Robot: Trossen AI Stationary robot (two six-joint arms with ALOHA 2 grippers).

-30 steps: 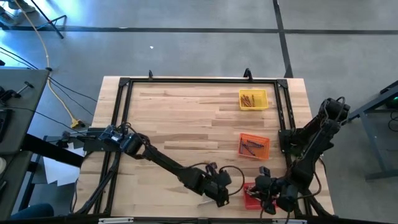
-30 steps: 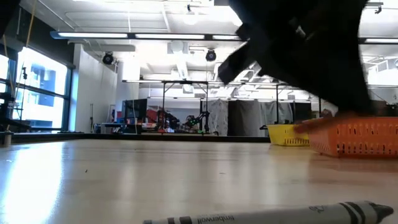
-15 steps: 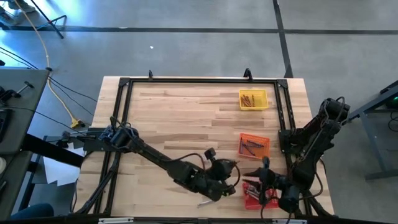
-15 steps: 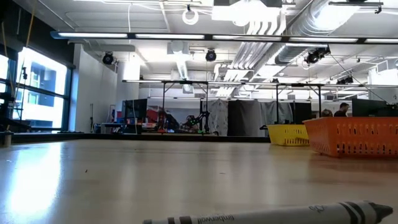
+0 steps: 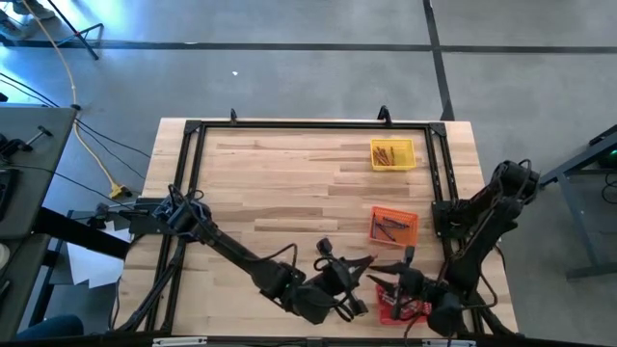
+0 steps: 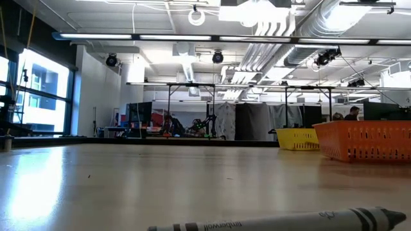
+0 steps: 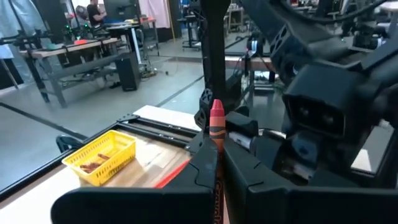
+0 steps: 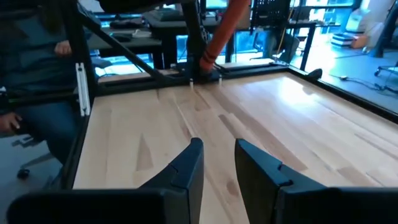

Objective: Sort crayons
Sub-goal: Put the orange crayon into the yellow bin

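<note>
Left gripper (image 7: 216,163) clamps your red crayon (image 7: 216,124) upright.
Right gripper (image 8: 217,163), part open and empty, sits at its 3 o'clock.

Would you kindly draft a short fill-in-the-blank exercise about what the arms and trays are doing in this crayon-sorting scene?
1. The left gripper is shut on a ____ crayon.
2. The right gripper holds nothing and its fingers stand ____.
3. In the high view, the tray farthest from the arms, at the table's far edge, is the ____ tray.
4. In the low view, a ____ crayon lies on the table close to the camera.

Missing words: red; open; yellow; grey
</note>
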